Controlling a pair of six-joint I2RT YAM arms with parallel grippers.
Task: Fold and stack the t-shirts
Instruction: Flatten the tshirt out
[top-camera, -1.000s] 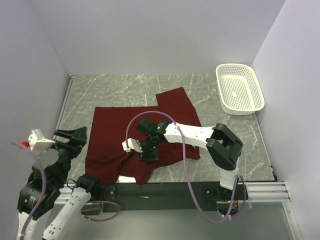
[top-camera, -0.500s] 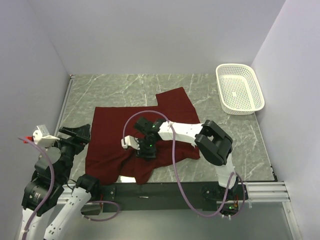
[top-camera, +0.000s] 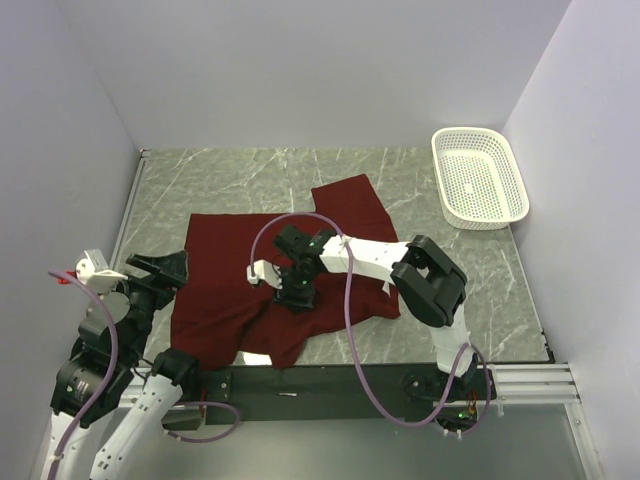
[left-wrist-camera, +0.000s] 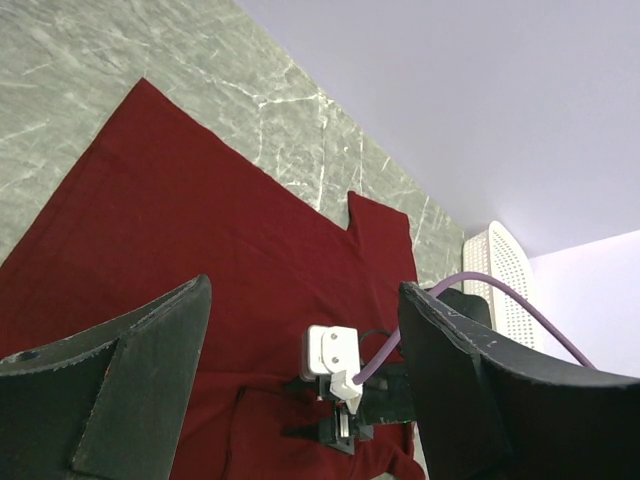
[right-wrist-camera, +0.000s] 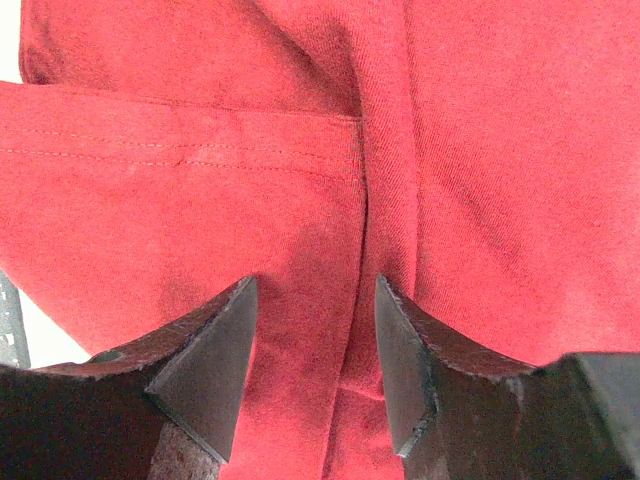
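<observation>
While right fingers (right-wrist-camera: 205, 350) stand part-open astride a maroon t-shirt (right-wrist-camera: 480, 150) fold, pinch unclear | left fingers (left-wrist-camera: 130, 370) wide apart, empty | right arm (top-camera: 370, 262) hides shirt's middle from above

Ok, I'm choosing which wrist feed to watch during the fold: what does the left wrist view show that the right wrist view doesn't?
Only the left wrist view: the grey table, the white basket, the spread outline of the shirt, and the right gripper down at it, seen from outside.
Only the right wrist view: a close look at a stitched hem and a raised crease running between the right gripper's open fingers.
Both: the red shirt, and each view's own dark fingers standing apart; the left gripper is open too.
</observation>
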